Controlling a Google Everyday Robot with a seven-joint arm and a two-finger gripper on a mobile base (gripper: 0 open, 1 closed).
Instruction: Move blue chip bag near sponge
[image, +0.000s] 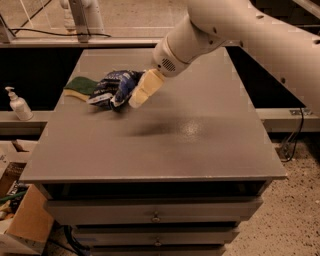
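Note:
The blue chip bag (111, 88) lies crumpled on the grey table (190, 145) at the back left. Its left end touches the sponge (80, 86), which shows a green top over a yellow base. My gripper (133, 98) is at the bag's right edge, low over the table, with a cream finger (144, 88) showing. It looks open, and the bag rests on the table rather than hanging from it. The far side of the gripper is hidden by its near finger and wrist.
A white pump bottle (18, 104) stands on the ledge left of the table. Cardboard boxes (20, 220) sit on the floor at the lower left. The table has drawers (156, 214) below its front edge. My arm (240, 25) reaches in from the upper right.

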